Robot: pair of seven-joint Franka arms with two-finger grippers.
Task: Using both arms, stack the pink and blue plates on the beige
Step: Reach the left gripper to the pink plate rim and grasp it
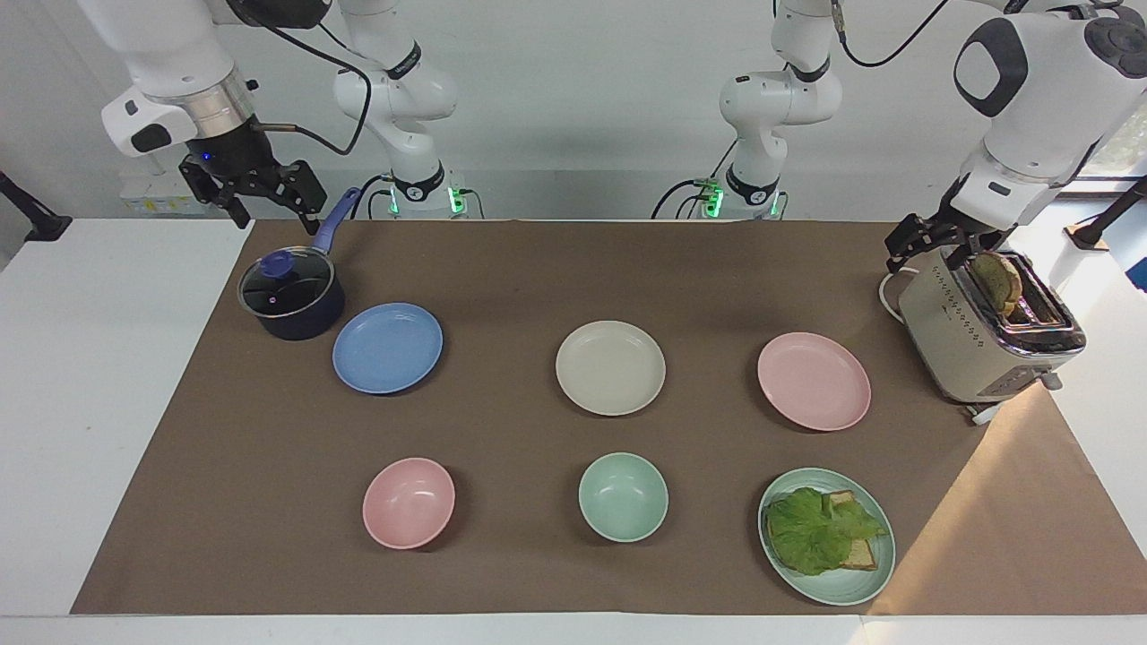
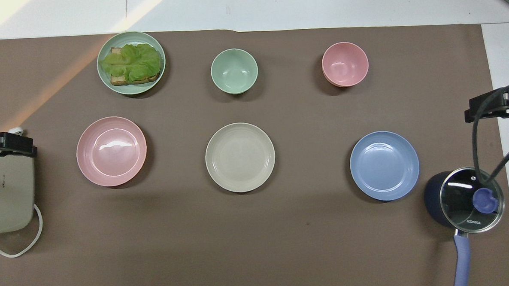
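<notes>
Three plates lie in a row on the brown mat. The beige plate (image 1: 610, 367) (image 2: 240, 157) is in the middle. The blue plate (image 1: 387, 348) (image 2: 384, 165) lies toward the right arm's end and the pink plate (image 1: 814, 381) (image 2: 111, 151) toward the left arm's end. All three are bare and apart. My right gripper (image 1: 271, 213) (image 2: 493, 106) hangs open and empty above the mat's corner by the saucepan. Low over the toaster's end hangs my left gripper (image 1: 927, 251) (image 2: 7, 143), open and holding nothing.
A dark saucepan (image 1: 291, 296) with a glass lid stands beside the blue plate. A beige toaster (image 1: 986, 336) holding a bread slice stands beside the pink plate. Farther from the robots sit a pink bowl (image 1: 409, 503), a green bowl (image 1: 623, 496) and a green plate (image 1: 842, 593) with lettuce on toast.
</notes>
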